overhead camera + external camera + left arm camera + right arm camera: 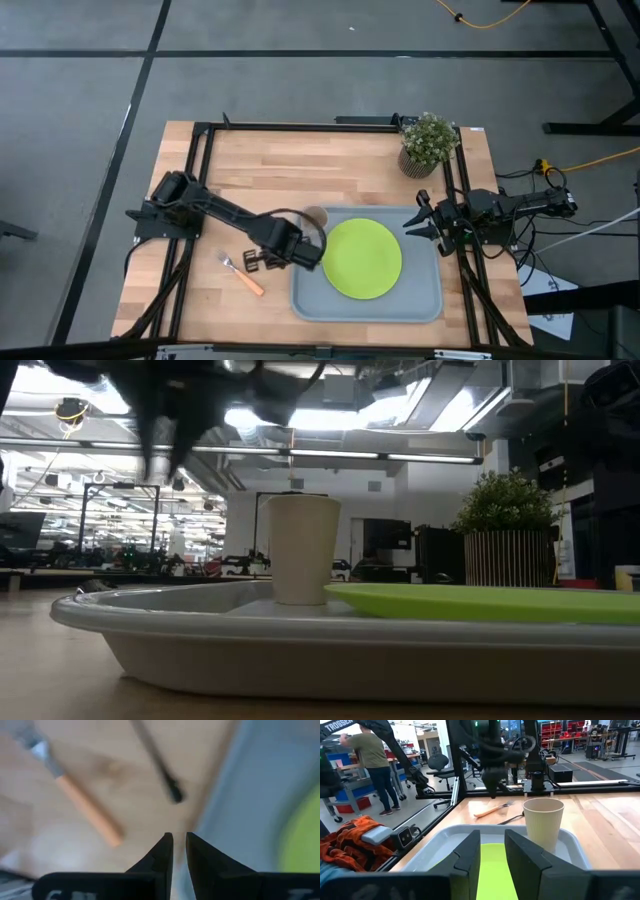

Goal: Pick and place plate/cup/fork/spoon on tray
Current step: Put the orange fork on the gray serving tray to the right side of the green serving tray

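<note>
Your left gripper hangs nearly closed and empty above the table, near the spoon and fork. Your right gripper waits, slightly parted. The plate and cup sit on the tray.

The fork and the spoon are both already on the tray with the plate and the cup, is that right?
Not quite. The plate and cup are on the tray, but the fork and spoon lie on the wooden table beside it, as the high and left wrist views show.
</note>
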You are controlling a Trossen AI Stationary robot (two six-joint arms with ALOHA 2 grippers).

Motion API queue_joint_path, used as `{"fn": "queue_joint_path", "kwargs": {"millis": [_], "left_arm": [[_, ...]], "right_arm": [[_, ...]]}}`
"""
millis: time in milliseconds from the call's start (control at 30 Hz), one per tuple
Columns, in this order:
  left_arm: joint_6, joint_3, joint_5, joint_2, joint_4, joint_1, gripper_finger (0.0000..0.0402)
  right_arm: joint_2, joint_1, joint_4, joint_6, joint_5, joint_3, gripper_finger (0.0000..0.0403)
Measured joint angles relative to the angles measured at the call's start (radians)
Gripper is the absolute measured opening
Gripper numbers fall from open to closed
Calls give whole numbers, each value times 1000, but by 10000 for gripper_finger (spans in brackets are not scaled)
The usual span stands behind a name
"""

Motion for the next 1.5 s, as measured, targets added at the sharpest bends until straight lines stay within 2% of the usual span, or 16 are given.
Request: {"fn": "queue_joint_path", "kwargs": {"millis": [167, 300, 400, 467, 533, 667, 800, 867, 933, 1033, 1133, 1233, 1333, 1500], "left_arm": [[-76, -69, 66, 0, 20, -64, 45], [-85, -124, 58, 0, 89, -84, 45], [-84, -177, -45, 0, 118, -91, 45], [-90, -211, -153, 0, 174, -102, 45], [-72, -235, -209, 1, 252, -105, 45], [-83, -244, -170, 1, 269, -104, 45], [-253, -245, -177, 1, 104, -146, 45], [-311, -246, -134, 1, 58, -176, 45], [-325, -246, -102, 1, 84, -200, 45], [-337, -244, -156, 1, 152, -225, 45], [-394, -244, -160, 0, 168, -235, 47], [-424, -244, -90, 0, 155, -236, 48], [-526, -244, 25, 8, 75, -239, 49], [-550, -239, -23, -25, 101, -236, 49]], "right_arm": [[0, 0, 0, 28, 0, 0, 94], [0, 0, 0, 28, 0, 0, 94], [0, 0, 0, 28, 0, 0, 94], [0, 0, 0, 28, 0, 0, 94], [0, 0, 0, 28, 0, 0, 94], [0, 0, 0, 28, 0, 0, 94], [0, 0, 0, 32, 0, 0, 94], [0, 0, 0, 47, 0, 0, 94], [0, 0, 0, 49, 0, 0, 94], [0, 0, 0, 49, 0, 0, 94], [0, 0, 0, 49, 3, 0, 94], [0, 0, 0, 49, 3, 0, 94], [0, 0, 0, 49, 3, 0, 94], [0, 0, 0, 48, 4, 0, 94]]}}
